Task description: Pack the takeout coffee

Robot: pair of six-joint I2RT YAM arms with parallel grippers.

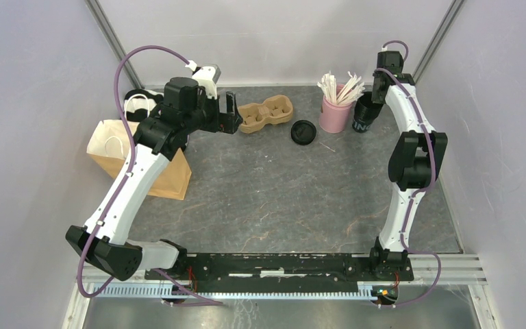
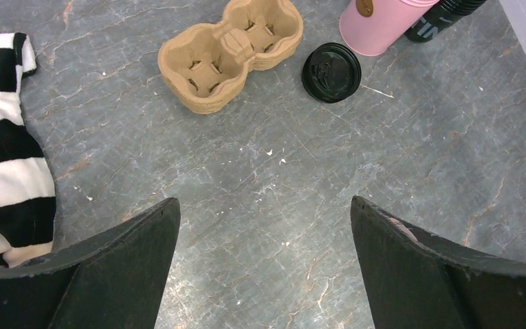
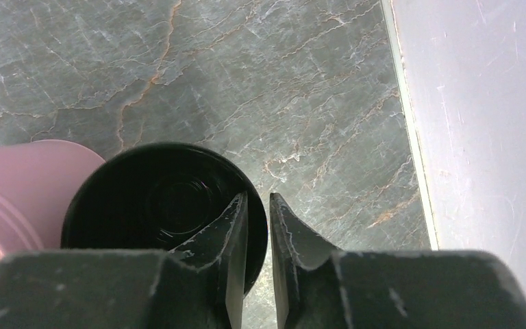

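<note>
One black takeout coffee cup (image 1: 364,113) with pale lettering stands open-topped at the back right, touching the pink cup. In the right wrist view I look down into this cup (image 3: 144,199). My right gripper (image 3: 258,199) straddles its rim, one finger inside and one outside, still closing on the wall. A round black lid (image 1: 303,131) lies loose on the table left of the pink cup. My left gripper (image 2: 266,209) hangs open over bare table, short of the lid (image 2: 331,72), holding nothing.
A brown pulp carrier (image 1: 266,115) sits at the back centre, just right of the left gripper (image 1: 231,113). The pink cup (image 1: 335,113) holds white sticks. A brown paper bag (image 1: 120,151) and striped cloth (image 1: 140,106) lie far left. The right wall (image 3: 479,137) is close.
</note>
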